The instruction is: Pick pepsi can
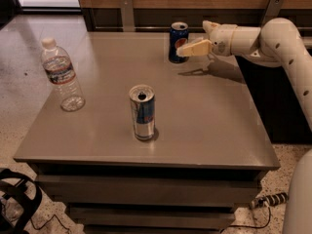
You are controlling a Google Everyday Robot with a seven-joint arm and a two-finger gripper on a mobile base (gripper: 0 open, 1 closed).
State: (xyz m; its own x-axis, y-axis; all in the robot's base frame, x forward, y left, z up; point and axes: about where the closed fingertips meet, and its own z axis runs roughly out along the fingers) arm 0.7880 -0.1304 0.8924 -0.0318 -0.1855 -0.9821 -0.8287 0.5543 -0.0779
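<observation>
The pepsi can (175,44) stands upright near the far edge of the grey table (209,126), a little right of the middle. The gripper (188,49) reaches in from the right at the end of the white arm (275,37), held level above the tabletop, its pale tip right at the can's right side, about at the height of the logo; it is spread wide, but whether it touches the can cannot be told. Its shadow falls on the table just beneath. A taller silver can (142,112) stands open-topped near the table's middle, well apart from the pepsi can. A water bottle (62,75) stands near the left edge.
</observation>
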